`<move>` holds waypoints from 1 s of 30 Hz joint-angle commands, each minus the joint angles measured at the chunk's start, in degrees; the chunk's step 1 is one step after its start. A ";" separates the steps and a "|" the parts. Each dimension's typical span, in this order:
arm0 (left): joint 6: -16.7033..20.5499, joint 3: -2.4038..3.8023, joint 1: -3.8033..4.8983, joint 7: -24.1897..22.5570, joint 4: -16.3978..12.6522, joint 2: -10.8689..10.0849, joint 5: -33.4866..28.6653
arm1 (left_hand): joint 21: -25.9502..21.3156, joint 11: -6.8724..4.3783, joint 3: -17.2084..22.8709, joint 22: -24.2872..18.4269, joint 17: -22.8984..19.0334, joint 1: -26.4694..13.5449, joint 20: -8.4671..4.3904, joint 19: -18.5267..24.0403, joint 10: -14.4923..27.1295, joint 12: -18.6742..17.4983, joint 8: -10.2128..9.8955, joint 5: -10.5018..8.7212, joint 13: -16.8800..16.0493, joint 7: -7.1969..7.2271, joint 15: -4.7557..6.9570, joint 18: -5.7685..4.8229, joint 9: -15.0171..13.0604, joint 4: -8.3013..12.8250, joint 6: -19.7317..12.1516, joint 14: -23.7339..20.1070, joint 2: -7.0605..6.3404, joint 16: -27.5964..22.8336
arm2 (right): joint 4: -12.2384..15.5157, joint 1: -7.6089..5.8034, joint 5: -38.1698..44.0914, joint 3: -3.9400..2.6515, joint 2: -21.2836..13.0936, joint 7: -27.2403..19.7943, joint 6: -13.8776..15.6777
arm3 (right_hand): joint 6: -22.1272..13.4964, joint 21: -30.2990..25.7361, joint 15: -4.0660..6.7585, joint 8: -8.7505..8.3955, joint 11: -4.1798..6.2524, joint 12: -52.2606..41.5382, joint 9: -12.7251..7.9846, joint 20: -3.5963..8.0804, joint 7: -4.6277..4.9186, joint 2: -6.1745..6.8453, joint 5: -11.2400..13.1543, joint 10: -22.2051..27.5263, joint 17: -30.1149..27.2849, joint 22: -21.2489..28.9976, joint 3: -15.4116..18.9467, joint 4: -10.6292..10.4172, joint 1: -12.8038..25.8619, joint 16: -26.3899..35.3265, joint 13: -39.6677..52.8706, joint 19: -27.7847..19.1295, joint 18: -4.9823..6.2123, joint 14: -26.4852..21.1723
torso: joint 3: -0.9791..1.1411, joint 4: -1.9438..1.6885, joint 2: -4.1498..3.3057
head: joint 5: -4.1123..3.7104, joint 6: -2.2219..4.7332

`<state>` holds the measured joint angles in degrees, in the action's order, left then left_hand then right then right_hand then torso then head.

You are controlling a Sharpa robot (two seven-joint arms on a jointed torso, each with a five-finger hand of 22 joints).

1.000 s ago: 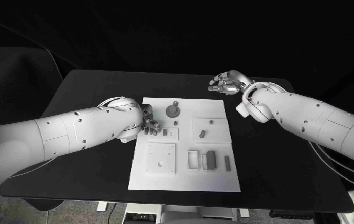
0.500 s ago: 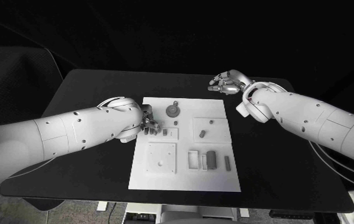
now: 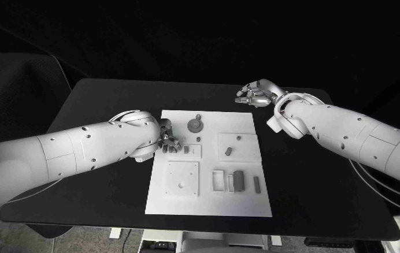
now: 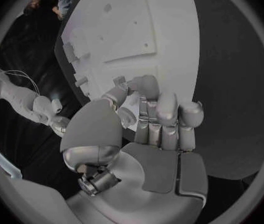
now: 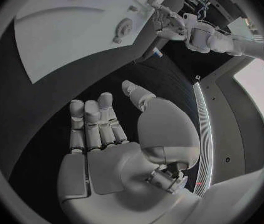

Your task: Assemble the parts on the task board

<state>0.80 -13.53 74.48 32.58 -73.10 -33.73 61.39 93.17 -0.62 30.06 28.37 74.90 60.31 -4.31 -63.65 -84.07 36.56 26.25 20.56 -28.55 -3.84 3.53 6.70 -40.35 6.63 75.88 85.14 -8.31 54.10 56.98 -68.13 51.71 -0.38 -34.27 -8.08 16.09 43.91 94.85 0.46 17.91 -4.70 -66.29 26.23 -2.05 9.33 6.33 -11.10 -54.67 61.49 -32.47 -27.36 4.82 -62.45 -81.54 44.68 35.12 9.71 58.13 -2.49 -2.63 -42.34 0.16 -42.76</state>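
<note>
Centrally, the left hand (image 3: 169, 142) hovers at the white board's (image 3: 208, 204) left edge, fingers curled, seemingly holding nothing. Upper right, the right hand (image 3: 255, 93) sits off the board, fingers loosely curled, empty.

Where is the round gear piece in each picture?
Head view: the gear sits on the far part of the white board.
Left wrist view: I cannot pick it out.
Right wrist view: it lies near the board's edge.
Shared landmark: the left hand, beside the board.
</note>
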 commanded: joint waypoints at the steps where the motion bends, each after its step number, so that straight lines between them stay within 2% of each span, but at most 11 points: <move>1: 0.00 -0.06 -0.04 0.06 -0.03 -0.23 -0.52 | -0.28 -0.10 -0.08 -0.06 0.01 0.13 0.03 0.44 -2.53 0.22 -0.20 -0.36 -0.06 0.03 2.08 5.00 -0.06 0.26 -0.37 0.47 -0.20 0.21 | 0.04 0.05 0.07 0.00 -0.05 -0.23 -0.85 | -0.10 1.17 0.12 0.27 -0.12 -0.14 -0.08 0.11 0.43 -0.07 0.29 0.37 -0.06 0.10 -0.06 -0.25 0.66 0.21 -0.06 -0.42 -0.69 -0.46 | -0.05 -0.02 0.01 | -0.03 0.00; 20: 0.40 -0.05 -0.05 -0.17 -0.07 -0.40 -1.25 | -0.52 0.11 -0.43 -0.16 -0.25 -0.16 0.09 0.99 -1.77 0.27 -0.66 -0.59 -0.18 -0.35 1.94 4.94 -0.05 0.40 -1.66 -0.25 -0.34 0.24 | 0.07 0.09 0.07 0.00 -0.11 -0.19 -0.92 | -0.11 1.17 0.12 0.27 -0.12 -0.15 -0.08 0.12 0.43 -0.07 0.29 0.38 -0.07 0.11 -0.08 -0.24 0.69 0.20 -0.07 -0.43 -0.69 -0.47 | -0.04 0.00 0.00 | -0.04 -0.05; 30: 1.48 -0.05 -0.05 -0.37 0.00 -0.35 -1.36 | -0.62 0.23 -0.79 -0.19 -0.50 -0.26 0.12 1.40 -1.19 0.66 -1.56 -1.33 -0.48 -1.00 1.85 4.90 0.14 0.50 -3.70 -0.80 -0.25 0.53 | 0.11 0.11 0.07 0.00 -0.15 -0.18 -0.93 | -0.11 1.17 0.12 0.27 -0.12 -0.15 -0.08 0.12 0.43 -0.07 0.29 0.39 -0.08 0.11 -0.08 -0.24 0.70 0.20 -0.08 -0.43 -0.69 -0.47 | -0.01 0.00 -0.01 | -0.06 -0.06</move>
<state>1.54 -13.56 74.46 32.42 -73.11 -34.08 60.27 92.94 -0.59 29.36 28.24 74.46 59.80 -4.11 -62.64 -84.05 37.00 24.86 19.47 -28.97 -4.85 5.03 7.57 -40.26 6.88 72.50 84.23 -8.73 54.36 57.01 -68.05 51.71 -0.38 -34.39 -8.04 15.94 43.93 94.85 0.46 17.91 -4.70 -66.29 26.23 -2.05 9.30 6.33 -11.10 -54.67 61.49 -32.44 -27.36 4.82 -62.45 -81.54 44.69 35.12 9.72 58.13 -2.52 -2.65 -42.34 0.12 -42.81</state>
